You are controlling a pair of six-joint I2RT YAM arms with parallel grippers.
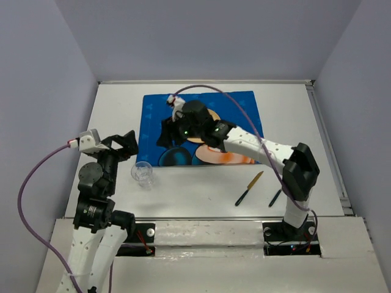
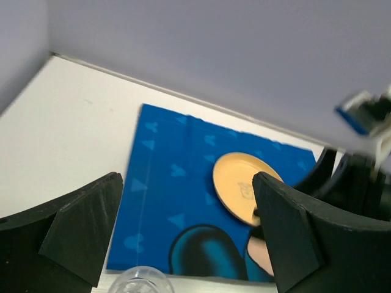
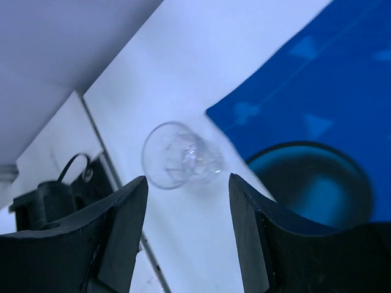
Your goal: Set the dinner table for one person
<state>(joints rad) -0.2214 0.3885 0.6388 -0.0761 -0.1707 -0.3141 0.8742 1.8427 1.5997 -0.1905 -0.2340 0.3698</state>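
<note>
Both spread, empty: left end effector (image 2: 186, 195) beside mat (image 2: 165, 183), right end effector (image 3: 188, 195) over mat by plate (image 2: 235, 183). Glass (image 1: 142, 173) on worktop (image 1: 201, 198), just base-side of left end effector; left arm nearer. Knife (image 1: 249, 188) diagonal near right base.

The left arm (image 1: 95, 183) is folded up at the near left, its left gripper (image 2: 186, 229) spread wide and empty, while the right arm (image 1: 256, 146) reaches from the near right toward the far left, its right gripper (image 3: 186, 226) tilted downward, jaws parted and holding nothing.
</note>
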